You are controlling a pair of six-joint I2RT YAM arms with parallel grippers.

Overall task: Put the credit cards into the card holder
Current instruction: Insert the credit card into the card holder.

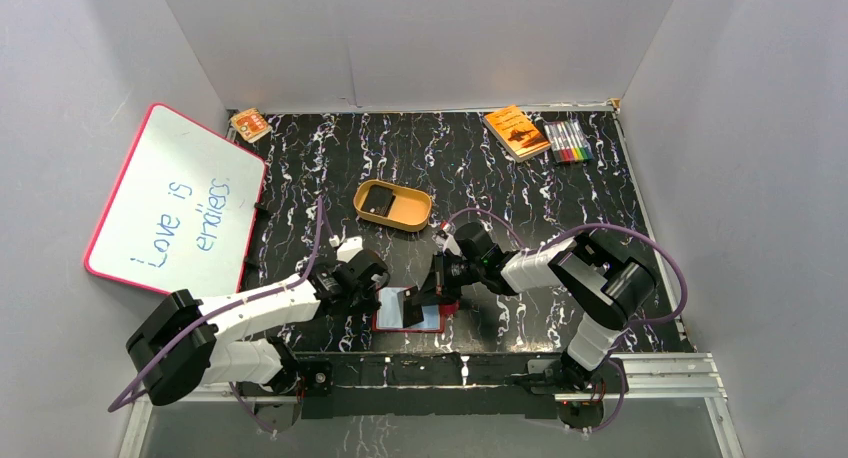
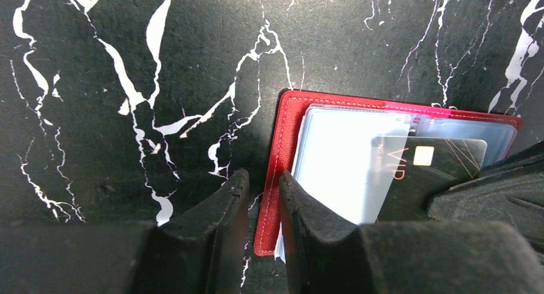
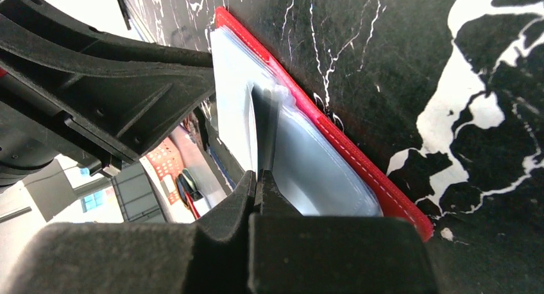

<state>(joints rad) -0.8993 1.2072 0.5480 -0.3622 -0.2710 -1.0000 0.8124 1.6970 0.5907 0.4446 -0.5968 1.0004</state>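
Right pincer (image 3: pixel 260 178): fingers together, clamped on black credit card (image 2: pixel 431 169). Own wrist view shows card edge-on, leading end under clear pocket of card holder (image 2: pixel 287 137). Left wrist view shows card face: "VIP", chip. Left pincer (image 2: pixel 260 178): narrow gap over holder's red left edge; cannot tell if gripping. Holder lies open on surface (image 1: pixel 500 178), near arm bases. Top view alone: second credit card (image 1: pixel 378 202) in tan dish (image 1: pixel 415 221), well apart.
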